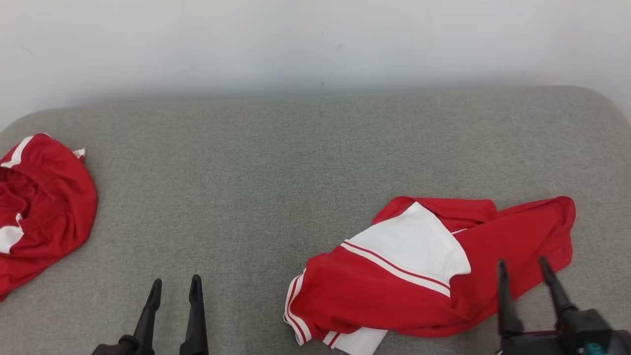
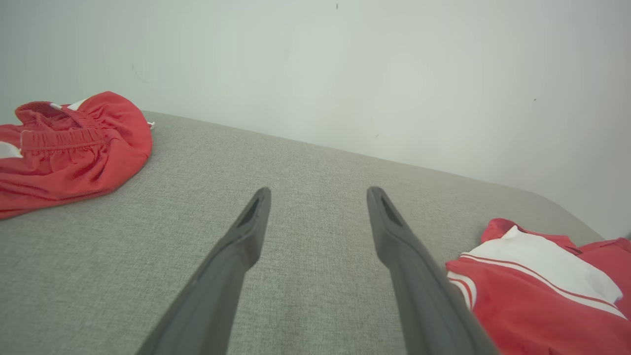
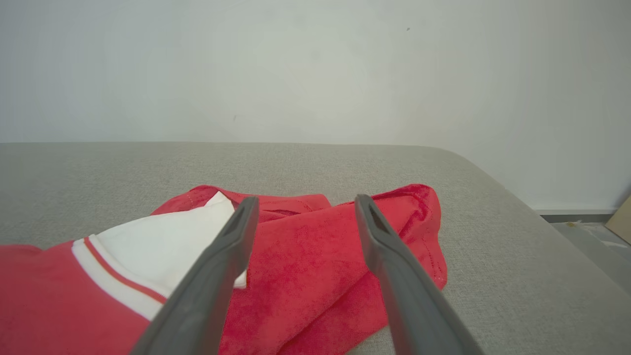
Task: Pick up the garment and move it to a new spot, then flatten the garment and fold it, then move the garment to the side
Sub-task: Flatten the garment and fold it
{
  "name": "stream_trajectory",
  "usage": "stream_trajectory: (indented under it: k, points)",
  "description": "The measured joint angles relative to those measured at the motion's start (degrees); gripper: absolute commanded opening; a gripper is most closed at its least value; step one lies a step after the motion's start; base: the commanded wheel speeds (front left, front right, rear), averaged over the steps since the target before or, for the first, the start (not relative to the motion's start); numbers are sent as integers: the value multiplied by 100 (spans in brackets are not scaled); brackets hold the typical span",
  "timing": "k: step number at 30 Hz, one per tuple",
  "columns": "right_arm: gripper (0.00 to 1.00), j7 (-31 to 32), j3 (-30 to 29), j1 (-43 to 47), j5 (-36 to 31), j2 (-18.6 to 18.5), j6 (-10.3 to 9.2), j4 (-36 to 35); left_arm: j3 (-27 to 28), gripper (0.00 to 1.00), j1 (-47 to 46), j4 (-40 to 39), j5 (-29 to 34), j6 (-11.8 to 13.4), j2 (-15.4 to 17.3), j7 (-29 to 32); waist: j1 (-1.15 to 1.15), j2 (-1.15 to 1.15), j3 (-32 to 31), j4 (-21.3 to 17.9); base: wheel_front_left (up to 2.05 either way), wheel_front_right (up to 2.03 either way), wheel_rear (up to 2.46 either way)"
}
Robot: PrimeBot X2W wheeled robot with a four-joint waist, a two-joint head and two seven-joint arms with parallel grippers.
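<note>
The red garment (image 1: 434, 271) with a white panel and red-and-white stripes lies crumpled in the lower right of the head view. It rests on the grey cloth-covered worktop (image 1: 296, 172), with a white hem poking out at its lower edge. The right end effector (image 1: 522, 262) rises from the lower right corner of that view. Its two dark fingers stand apart and overlap the garment's plain red right-hand part. In the right wrist view the same fingers spread over the red folds, the left one crossing the edge of the white panel, with no cloth pinched between them. Whether the tips touch the fabric cannot be told.

The left end effector (image 1: 176, 279) sits at the lower left of the head view, well apart from the garment. Its fingers are also spread, and it holds nothing over bare grey cloth. In the left wrist view the garment shows at the lower right, just beside the right-hand finger.

There are two red garments. The second garment (image 1: 44, 207) is bunched at the far left edge of the head view, with white patches and a gathered waistband, well apart from both end effectors. There are two end effectors, each with two fingers.

The worktop has a woven grey cover and rounded far corners. A plain pale wall (image 1: 315, 39) with a few small dark marks stands behind it. At the right edge of the right wrist view a strip of grey floor (image 3: 586, 241) shows beyond the worktop.
</note>
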Motion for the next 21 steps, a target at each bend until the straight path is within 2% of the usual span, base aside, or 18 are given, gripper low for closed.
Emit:
stream_trajectory:
  k: [14,18,21]
  points:
    - [100,-266,349,33,-118,5,0,300,24,100,81,108,154,49,0,0,0,0,-210,-211,0,0,0]
    - [100,-250,401,10,-30,5,0,318,-256,100,-55,419,446,-4,1,0,0,0,-212,-275,0,0,0]
    - [100,-222,452,-33,29,5,0,331,-592,100,-549,872,610,-60,56,7,0,0,-175,-341,0,0,0]
